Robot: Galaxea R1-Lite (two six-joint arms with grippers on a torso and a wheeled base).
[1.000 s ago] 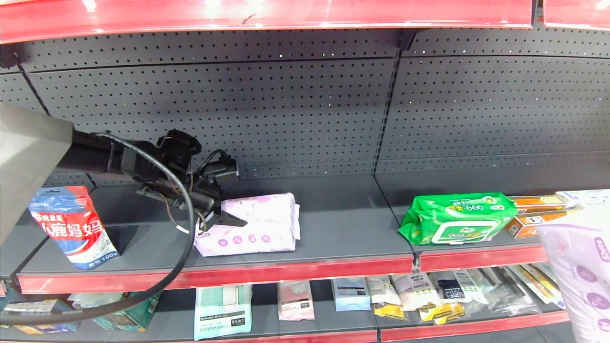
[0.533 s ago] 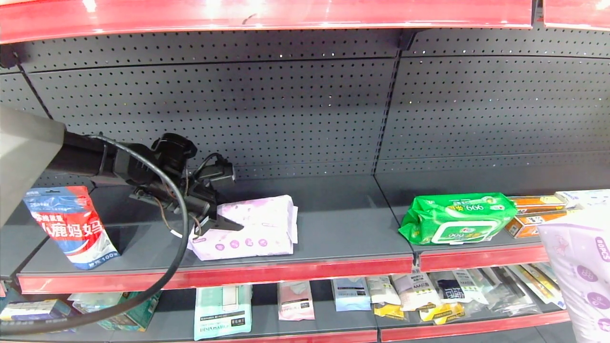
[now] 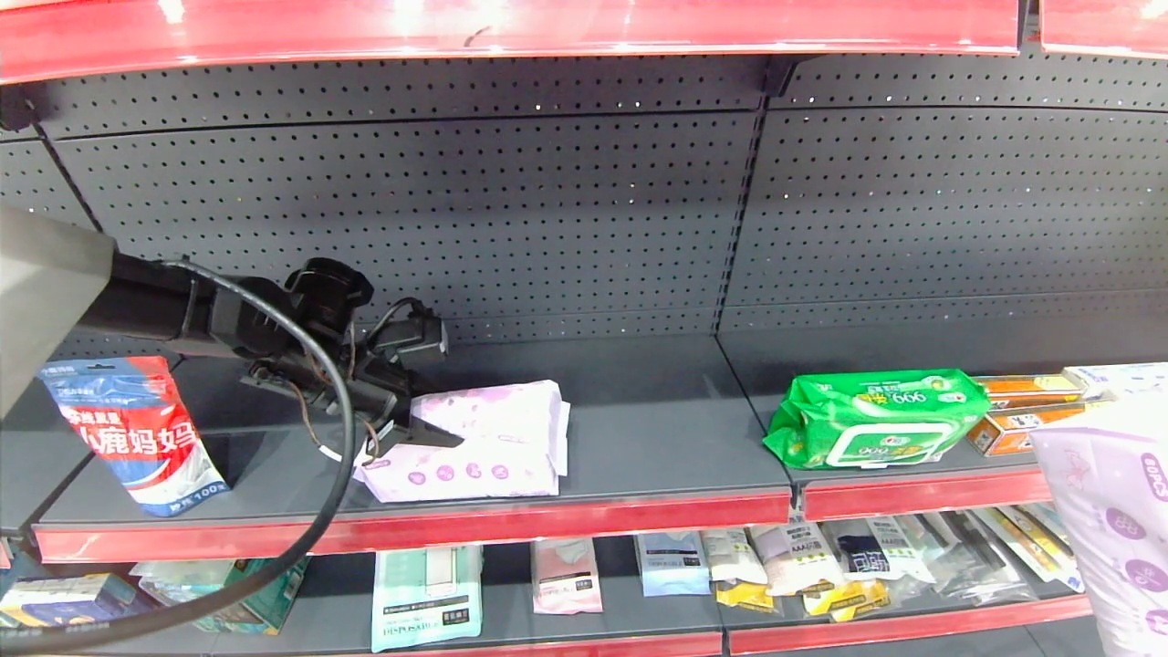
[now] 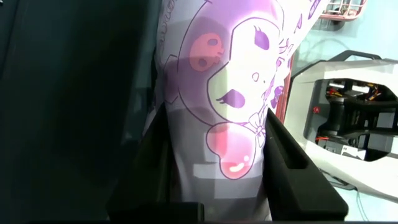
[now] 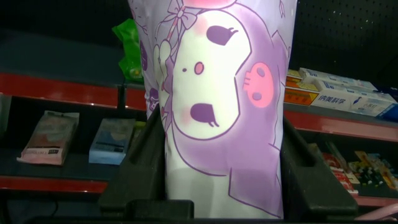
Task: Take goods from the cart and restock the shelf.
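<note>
The shelf (image 3: 639,438) is a dark board with a red front strip and a pegboard back. The head view takes in only part of its width. On it stand or lie one green wipes pack (image 3: 867,415) to the right, one red, white and blue pouch (image 3: 137,438) standing to the left, and two orange boxes (image 3: 1031,411) past the green pack.

There are two purple packs. The first purple pack (image 3: 493,438) lies flat on the shelf near its front edge, between the pouch and the green pack and well apart from both. The second purple pack (image 3: 1113,520) stands upright at the right edge of the head view, in front of the shelf.

The left gripper (image 3: 429,433) is at the first purple pack's left end. The left wrist view brings this close: the pack's cartoon print sits between the two black fingers (image 4: 149,168), which are closed partway and press it on both sides.

The right wrist view shows the right gripper (image 5: 219,124) closed the same way on the second purple pack, one finger on each side, the pack upright. Behind it are the green wipes pack, pale boxes (image 5: 336,87) and, on the lower shelf (image 5: 62,180), two small flat packets (image 5: 50,137).
</note>
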